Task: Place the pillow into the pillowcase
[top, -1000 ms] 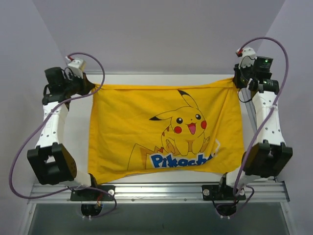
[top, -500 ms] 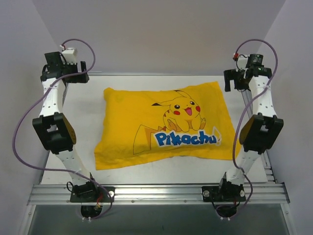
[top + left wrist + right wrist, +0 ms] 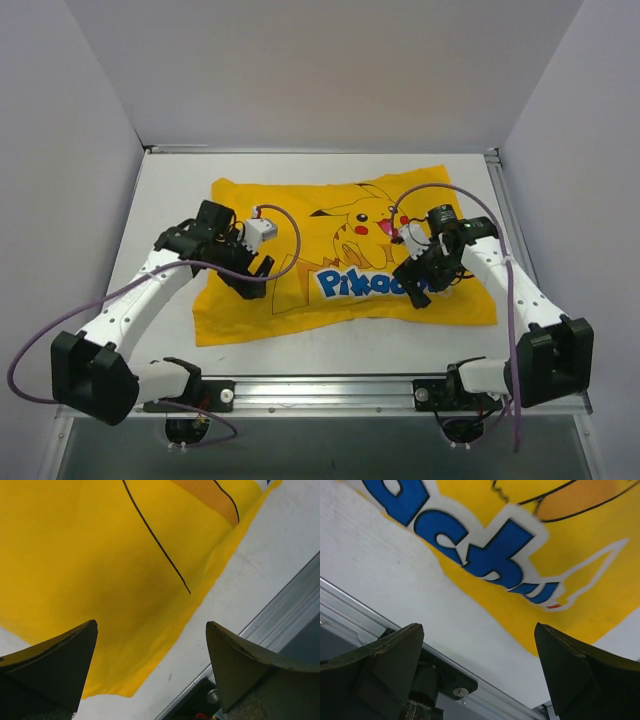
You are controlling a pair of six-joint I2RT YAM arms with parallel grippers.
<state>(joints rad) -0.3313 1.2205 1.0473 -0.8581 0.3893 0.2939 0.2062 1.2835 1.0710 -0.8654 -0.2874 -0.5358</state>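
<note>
The yellow pillowcase (image 3: pixel 320 310) lies flat on the table with its Pikachu print and blue lettering facing up. No pillow shows in any view. My left gripper (image 3: pixel 248 283) hovers over the case's near left part, open, with nothing between its fingers. In the left wrist view the left gripper (image 3: pixel 150 665) frames the yellow cloth (image 3: pixel 100 555) and its near edge. My right gripper (image 3: pixel 416 288) hangs open over the end of the lettering. In the right wrist view the right gripper (image 3: pixel 480 670) is empty above the printed cloth (image 3: pixel 580 590) and bare table.
The white table (image 3: pixel 170 200) is walled in at the back and on both sides. A metal rail (image 3: pixel 330 390) with the arm bases runs along the near edge. Purple cables (image 3: pixel 290 240) loop over each arm.
A second ago both grippers held the case's far corners, stretching it up. They let go, the case dropped flat, and both arms have swung down over its near half, open.
</note>
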